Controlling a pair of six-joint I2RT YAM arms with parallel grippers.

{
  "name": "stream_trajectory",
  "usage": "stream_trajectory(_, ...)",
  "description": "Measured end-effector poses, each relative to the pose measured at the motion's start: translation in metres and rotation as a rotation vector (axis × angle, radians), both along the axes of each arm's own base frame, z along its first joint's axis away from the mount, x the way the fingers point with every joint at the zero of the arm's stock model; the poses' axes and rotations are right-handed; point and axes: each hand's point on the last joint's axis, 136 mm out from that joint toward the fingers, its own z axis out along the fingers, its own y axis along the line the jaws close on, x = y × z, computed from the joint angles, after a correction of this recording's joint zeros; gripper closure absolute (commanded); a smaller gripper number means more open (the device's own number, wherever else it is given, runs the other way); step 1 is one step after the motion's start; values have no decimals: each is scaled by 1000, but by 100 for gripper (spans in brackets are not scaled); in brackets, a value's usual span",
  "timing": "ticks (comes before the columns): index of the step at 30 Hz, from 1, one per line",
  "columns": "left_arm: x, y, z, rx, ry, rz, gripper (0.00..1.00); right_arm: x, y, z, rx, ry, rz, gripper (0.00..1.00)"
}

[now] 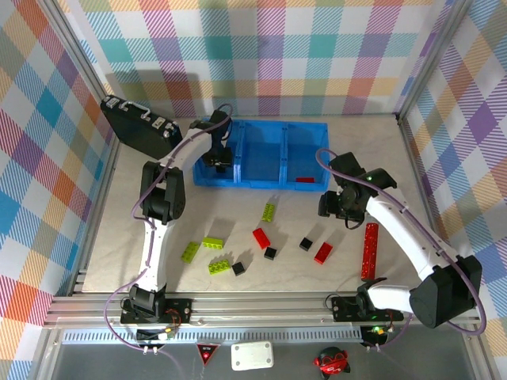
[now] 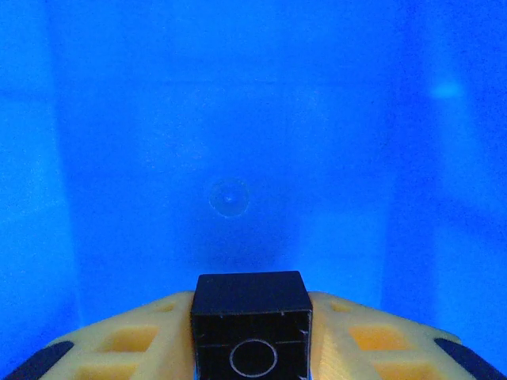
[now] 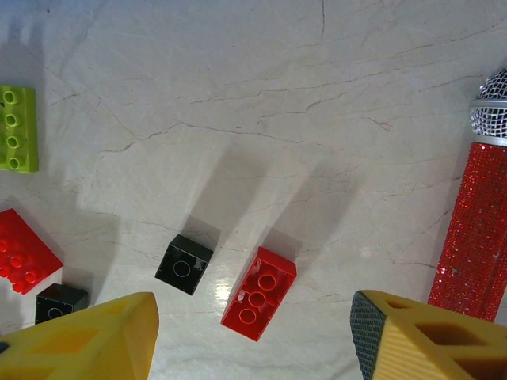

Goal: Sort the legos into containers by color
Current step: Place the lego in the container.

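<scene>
My left gripper [image 1: 218, 158] hangs inside the left compartment of the blue bin [image 1: 261, 127], opening to release a black cube [image 2: 250, 305] between its yellow fingers [image 2: 119, 340]. One red brick [image 1: 305, 180] lies in the right compartment. My right gripper [image 1: 337, 207] is open above the table. Below it lie an upside-down red brick [image 3: 258, 293] and a black cube [image 3: 184, 264], untouched. Further left are another black cube [image 3: 59, 301], a red brick [image 3: 22, 252] and a green brick [image 3: 18, 128]. Three more green bricks [image 1: 212, 243] lie at the front left.
A long glittery red stick with a grey tip [image 1: 370, 250] lies to the right of the bricks, close to the right arm. A black latched case [image 1: 139, 125] sits at the back left beside the bin. Checked walls enclose the table.
</scene>
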Motion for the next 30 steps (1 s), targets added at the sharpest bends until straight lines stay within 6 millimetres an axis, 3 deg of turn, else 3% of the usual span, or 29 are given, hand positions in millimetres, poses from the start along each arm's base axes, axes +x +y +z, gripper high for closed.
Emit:
stream_trajectory(6,0,0,-2,0,3,0,55,-2,-1,2,-1,-5,-1,34)
stream_trajectory(20,-3,-1,3,-6,7,-1,55,-7,-3,8,7,-19,-7,34)
stream_trajectory(24,-7,1,23,-11,-8,-2,55,-9,-4,4,9,-7,-14,34)
stream_trajectory(30,-19,3,70,-44,-69,-6,55,-10,-3,-3,13,2,-16,35)
